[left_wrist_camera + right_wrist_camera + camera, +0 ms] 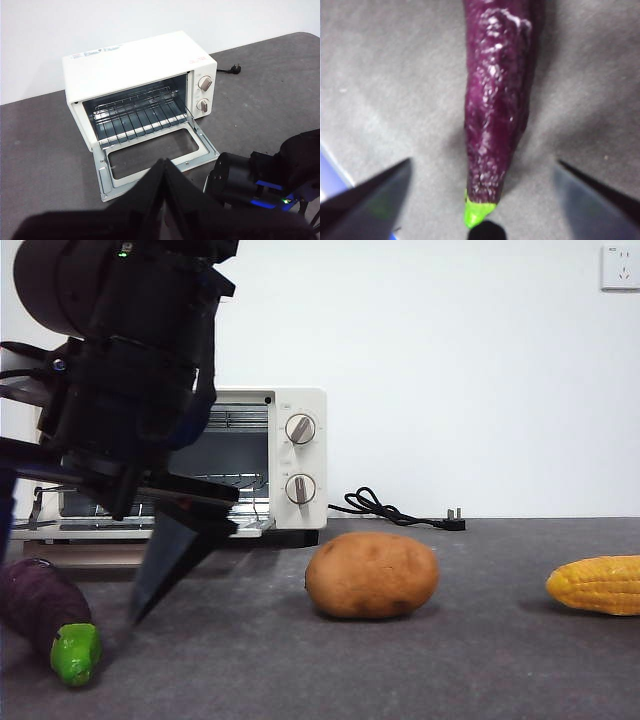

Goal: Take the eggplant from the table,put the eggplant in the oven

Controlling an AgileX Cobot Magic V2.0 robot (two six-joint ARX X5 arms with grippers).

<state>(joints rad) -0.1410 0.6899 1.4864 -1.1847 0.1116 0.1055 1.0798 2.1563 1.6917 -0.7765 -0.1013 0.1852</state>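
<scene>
The dark purple eggplant (38, 602) lies on the table (450, 660) at the front left, its green stem cap (75, 653) toward the camera. My right gripper (75, 570) hangs over it, open; in the right wrist view the eggplant (497, 100) lies between the spread jaws of this gripper (484, 161), untouched. The cream-white oven (295, 460) stands behind with its door (150, 155) folded down and its wire rack (132, 117) bare. My left gripper (164, 162) is shut on nothing, held high in front of the oven (135, 60).
A brown potato (371, 575) sits mid-table and a yellow corn cob (597, 585) at the right edge. The oven's black cord and plug (395, 510) lie against the wall. The right arm (265, 175) shows beside the open door.
</scene>
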